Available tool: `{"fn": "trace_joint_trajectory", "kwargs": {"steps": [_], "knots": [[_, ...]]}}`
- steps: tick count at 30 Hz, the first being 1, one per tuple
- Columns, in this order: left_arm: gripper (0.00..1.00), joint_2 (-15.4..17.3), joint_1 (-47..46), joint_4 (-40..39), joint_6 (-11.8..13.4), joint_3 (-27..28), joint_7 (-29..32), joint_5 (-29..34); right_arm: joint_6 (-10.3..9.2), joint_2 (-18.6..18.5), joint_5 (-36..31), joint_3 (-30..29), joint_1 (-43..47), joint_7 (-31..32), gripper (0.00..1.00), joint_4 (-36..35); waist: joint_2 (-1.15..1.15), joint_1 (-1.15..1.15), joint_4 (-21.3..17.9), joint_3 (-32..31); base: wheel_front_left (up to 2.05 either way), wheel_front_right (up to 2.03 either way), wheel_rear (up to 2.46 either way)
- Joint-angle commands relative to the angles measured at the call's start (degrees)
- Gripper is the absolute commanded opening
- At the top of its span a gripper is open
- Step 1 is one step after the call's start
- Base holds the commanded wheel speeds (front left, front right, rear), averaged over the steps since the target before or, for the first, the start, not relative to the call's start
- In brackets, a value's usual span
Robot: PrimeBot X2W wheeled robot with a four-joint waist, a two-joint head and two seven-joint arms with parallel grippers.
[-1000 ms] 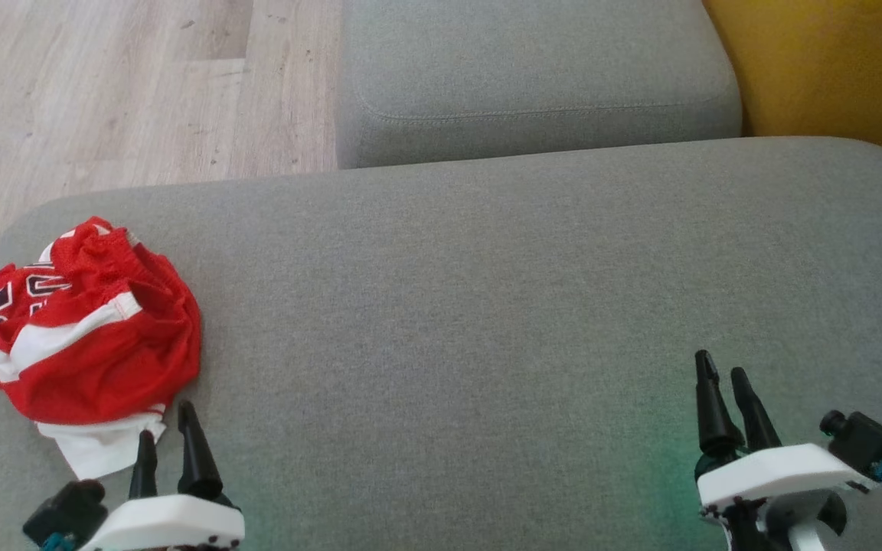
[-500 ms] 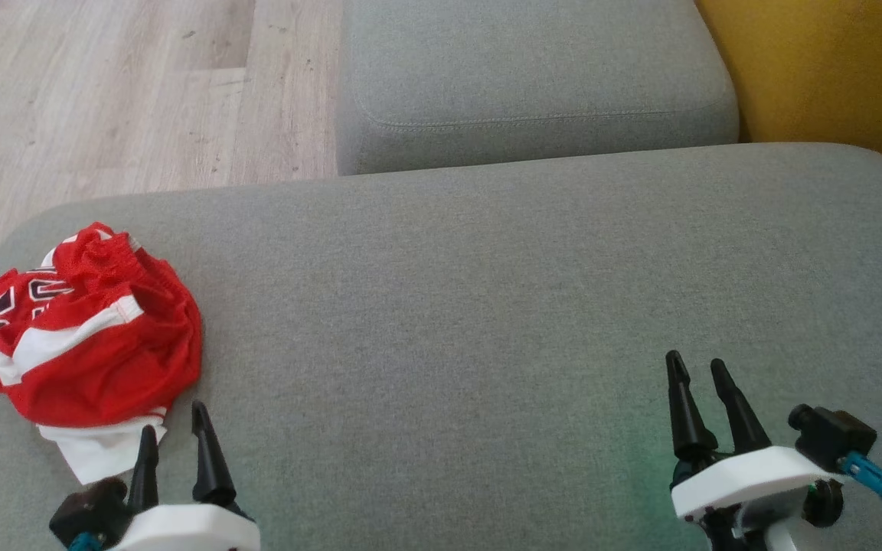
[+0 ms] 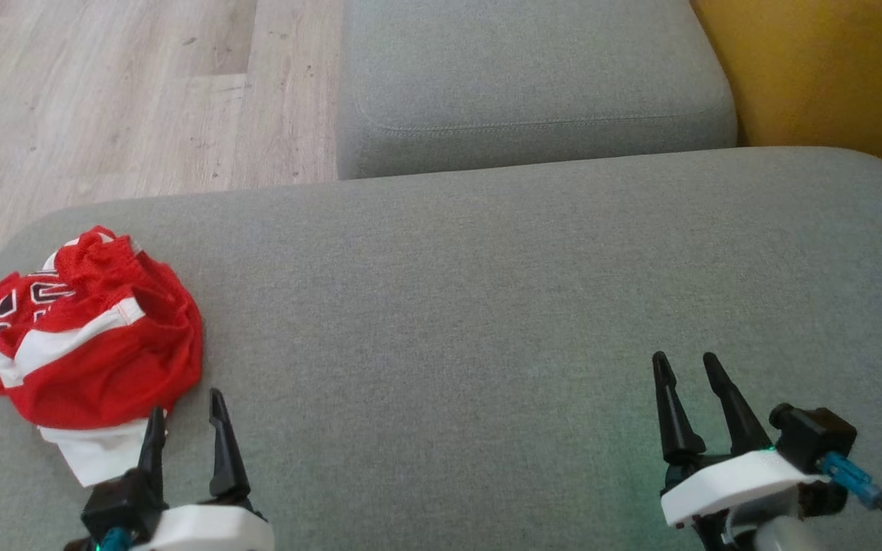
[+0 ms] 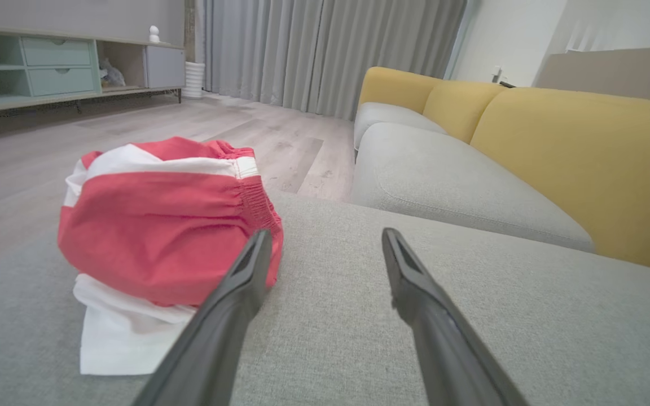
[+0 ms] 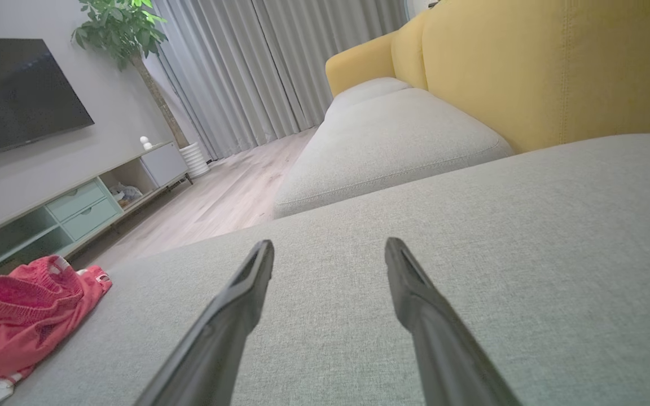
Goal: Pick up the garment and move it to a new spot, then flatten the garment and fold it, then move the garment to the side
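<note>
Red garment, grey cushion, yellow backrest

The garment is coloured red, is crossed by white bands and edged with a white hem, and is printed with dark lettering. The cushion is woven in plain grey, and the backrest is coloured mustard yellow. The floor is patterned with pale wood grain. The left gripper and right gripper are finished with black fingers and white bodies. The curtains are coloured grey.

Left pincer and right pincer, both low, dark fingers wide apart, pointing forward.
</note>
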Motion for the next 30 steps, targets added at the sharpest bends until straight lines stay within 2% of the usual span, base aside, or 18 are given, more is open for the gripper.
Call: {"fn": "trace_joint_trajectory", "kwargs": {"steps": [1,24,30], "knots": [[1.00,0.9,-1.3,-2.4,0.6,0.8,-1.1,2.1,-0.03,-0.4,-1.9,1.4,-2.7,-1.0,1.00,-2.1,0.00,0.00,0.0,-0.1,0.00,0.00,0.00],[1.00,1.9,-0.4,-3.1,3.3,-1.7,-5.0,19.1,-0.04,-0.5,-17.8,0.8,-2.3,-4.9,1.00,0.0,0.00,0.00,0.0,-0.8,0.00,0.00,0.00],[1.00,1.9,-0.4,-2.9,3.4,-1.3,-5.0,18.8,-0.04,-0.5,-18.0,0.1,-2.5,-5.0,1.00,0.6,0.00,0.00,-0.3,-0.6,0.00,0.00,0.00]]}}
